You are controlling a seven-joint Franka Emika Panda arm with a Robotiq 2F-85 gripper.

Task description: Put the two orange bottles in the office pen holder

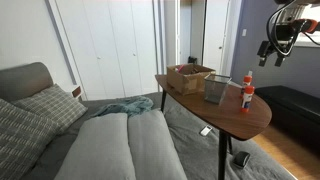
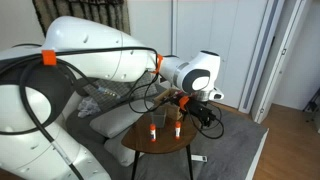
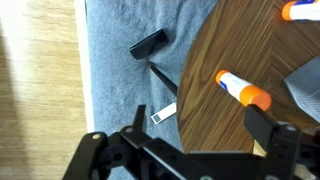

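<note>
Two orange bottles stand upright on the wooden table (image 2: 160, 143), one (image 2: 153, 130) beside the other (image 2: 177, 127). In an exterior view both bottles show clearly, just beside the grey mesh pen holder (image 1: 216, 89). In the wrist view one bottle (image 3: 243, 90) is seen from above near the table edge and another (image 3: 300, 10) is at the top right corner. My gripper (image 3: 185, 150) is open and empty. It hangs high above the table's end (image 1: 272, 52), apart from both bottles.
A brown cardboard box (image 1: 190, 77) stands on the table behind the holder. A grey sofa with cushions (image 1: 110, 140) lies beside the table. On the grey carpet below are a black object (image 3: 148, 43) and a small white tag (image 3: 164, 115).
</note>
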